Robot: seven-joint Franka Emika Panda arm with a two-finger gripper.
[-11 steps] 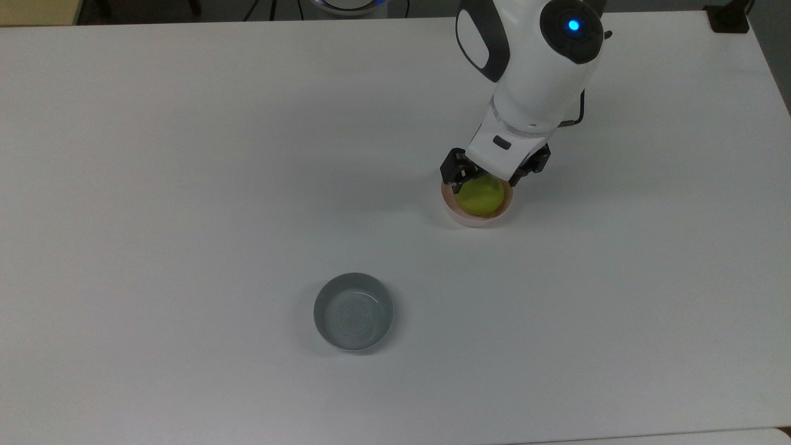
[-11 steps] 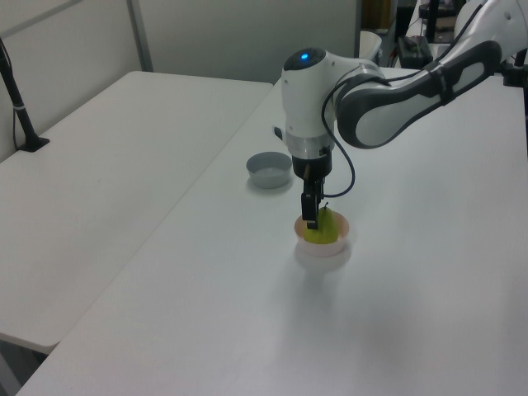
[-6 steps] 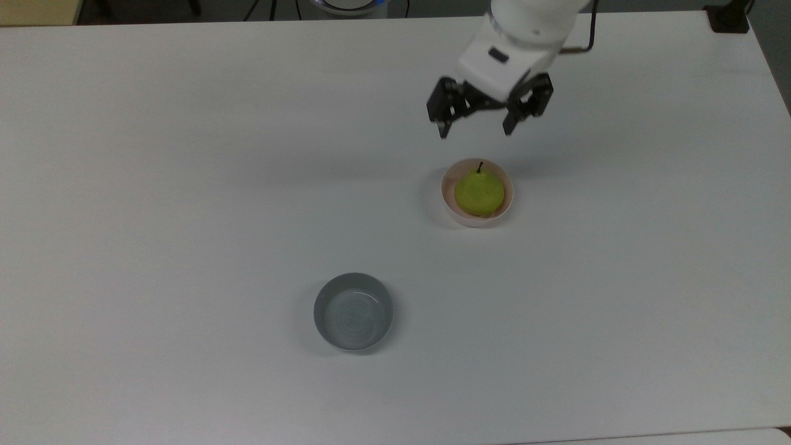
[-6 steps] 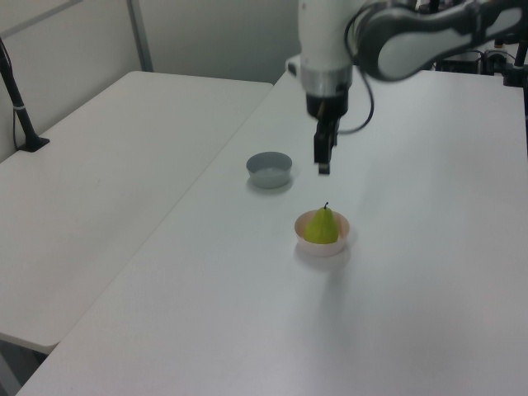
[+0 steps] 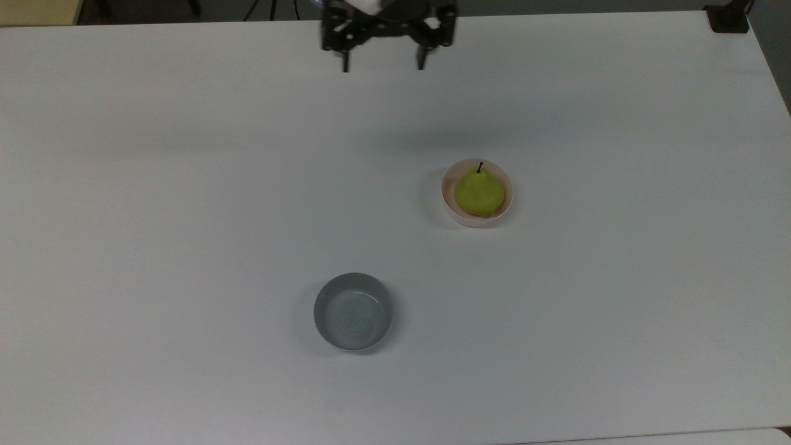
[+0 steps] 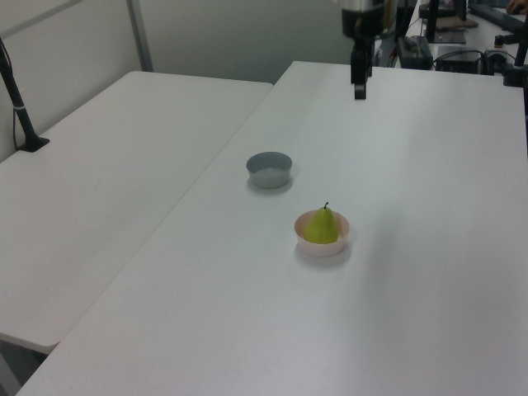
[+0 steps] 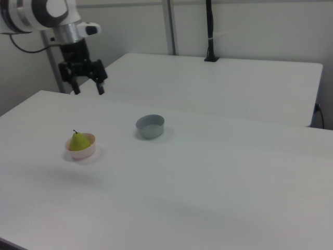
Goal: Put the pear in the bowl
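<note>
- Top view: the pear [image 5: 479, 193] sits inside the bowl [image 5: 448, 207], its stem towards the top view's far edge. The gripper [image 5: 382, 60] hangs at the far edge of the table [image 5: 185, 185], fingers spread wide and empty; its body is cut off by the frame. The grey bowl [image 5: 353, 311] stands well apart, nearer and to the top view's left.
- Left view: the pear [image 6: 322, 227] stands upright, long axis vertical, stem up, its base hidden by the bowl [image 6: 322, 247] rim. The gripper [image 6: 360, 87] is seen edge-on and cut off above; the finger gap cannot be read here.
- Right view: the pear [image 7: 78, 141] is upright in the bowl [image 7: 80, 151]. The gripper [image 7: 88, 87] is raised beyond it, fingers apart, holding nothing. The grey bowl [image 7: 150, 126] lies to the right view's right.
</note>
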